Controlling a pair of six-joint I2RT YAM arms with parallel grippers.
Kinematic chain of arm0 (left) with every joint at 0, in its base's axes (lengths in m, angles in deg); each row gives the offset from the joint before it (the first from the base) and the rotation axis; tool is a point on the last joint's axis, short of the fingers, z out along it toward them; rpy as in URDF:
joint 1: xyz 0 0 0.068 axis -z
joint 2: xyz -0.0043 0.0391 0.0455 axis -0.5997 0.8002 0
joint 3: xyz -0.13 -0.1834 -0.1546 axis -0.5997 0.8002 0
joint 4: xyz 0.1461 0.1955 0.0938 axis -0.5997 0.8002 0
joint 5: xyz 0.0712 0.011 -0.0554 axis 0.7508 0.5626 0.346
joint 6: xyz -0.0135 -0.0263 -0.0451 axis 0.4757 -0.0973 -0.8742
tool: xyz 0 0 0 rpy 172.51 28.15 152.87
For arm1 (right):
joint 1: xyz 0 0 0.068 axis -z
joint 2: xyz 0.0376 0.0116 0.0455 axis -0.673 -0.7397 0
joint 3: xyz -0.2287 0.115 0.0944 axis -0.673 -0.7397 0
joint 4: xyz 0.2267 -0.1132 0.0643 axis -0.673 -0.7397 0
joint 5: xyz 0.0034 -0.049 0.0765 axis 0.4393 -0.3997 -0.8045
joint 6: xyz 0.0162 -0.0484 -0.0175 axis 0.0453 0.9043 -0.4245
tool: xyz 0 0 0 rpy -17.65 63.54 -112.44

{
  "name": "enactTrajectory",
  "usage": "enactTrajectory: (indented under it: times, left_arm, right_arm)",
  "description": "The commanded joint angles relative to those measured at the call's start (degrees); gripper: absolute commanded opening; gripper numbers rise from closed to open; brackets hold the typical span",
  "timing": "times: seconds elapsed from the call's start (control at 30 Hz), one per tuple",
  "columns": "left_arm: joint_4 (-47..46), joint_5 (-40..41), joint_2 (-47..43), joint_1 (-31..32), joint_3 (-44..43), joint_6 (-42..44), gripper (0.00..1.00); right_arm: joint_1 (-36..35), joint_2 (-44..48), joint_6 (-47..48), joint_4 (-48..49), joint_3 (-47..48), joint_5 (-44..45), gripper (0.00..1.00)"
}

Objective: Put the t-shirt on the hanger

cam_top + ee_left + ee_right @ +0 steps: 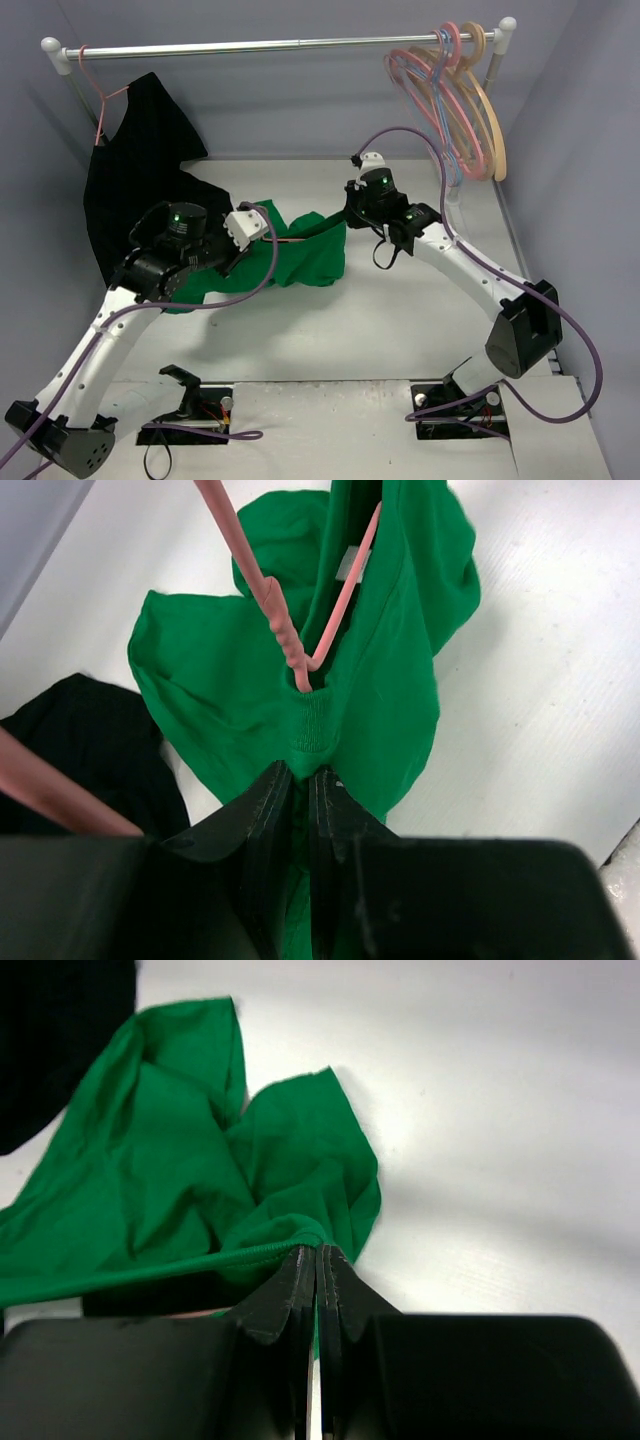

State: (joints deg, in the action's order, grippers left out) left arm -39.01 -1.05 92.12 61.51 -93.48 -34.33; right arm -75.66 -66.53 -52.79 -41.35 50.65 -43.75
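The bright green t-shirt (312, 258) hangs bunched between my two grippers just above the table. My left gripper (262, 232) is shut on its ribbed collar (312, 725). The pink hanger (283, 638) has its twisted neck poking out through the neck opening right in front of the left gripper (300, 772), and one pink arm runs on inside the cloth. My right gripper (349, 218) is shut on a stitched edge of the t-shirt (190, 1160), which is drawn taut to the left of the right gripper (318, 1250). Most of the hanger is hidden inside the shirt.
A black garment (140, 190) hangs at the left from a pink hanger (97, 100) on the metal rail (280, 45), and its lower part lies on the table. Several pink, tan and blue hangers (455, 100) hang at the rail's right end. Grey walls close in both sides.
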Motion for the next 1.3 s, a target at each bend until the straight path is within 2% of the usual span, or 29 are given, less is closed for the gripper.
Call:
enactTrajectory:
  times: [0.0,0.17,0.3,0.6,0.7,0.8,0.9,1.0,1.1,1.27]
  left_arm:
    - [-2.97,1.87,1.47,0.21,-5.3,1.3,0.0]
    - [-6.21,-1.38,3.49,0.3,-8.46,0.78,0.0]
    - [-14.27,-3.58,4.29,0.3,-9.96,-0.37,0.0]
    - [-24.76,0.19,6.75,0.3,-18.13,-2.12,0.0]
    - [-26.96,4.58,5.52,0.3,-20.67,-0.73,0.0]
    - [-25.74,6.8,5.6,0.3,-25.49,1.83,0.0]
    - [-23.62,0.92,7.01,0.3,-28.24,-0.8,0.0]
    - [-29.93,-2.69,6.4,0.3,-22.65,-7.65,0.0]
    - [-35.04,-2.61,6.48,0.47,-18.15,-12.4,0.0]
    - [-45.93,0.9,6.92,2.22,-8.4,-16.62,0.0]
  right_arm:
    - [-0.03,3.99,4.68,0.58,5.51,-0.1,0.0]
    - [-2.22,2.94,7.67,-3.02,12.09,-3.96,0.0]
    - [-4.34,0.04,10.13,-6.54,20.26,-5.72,0.0]
    - [-7.24,-7.87,11.55,-15.59,43.9,-2.13,0.0]
    - [-7.5,-10.16,12.33,-19.72,51.56,0.16,0.0]
    - [-7.42,-9.2,14.0,-18.86,51.31,5.0,0.0]
    - [-7.42,-9.46,13.74,-17.45,54.88,4.48,0.0]
    - [-7.59,-11.04,13.3,-17.36,58.59,3.42,0.0]
    - [-7.77,-11.48,12.25,-17.01,57.73,2.81,0.0]
    - [-8.21,-9.11,8.21,-13.76,47.37,3.86,0.0]
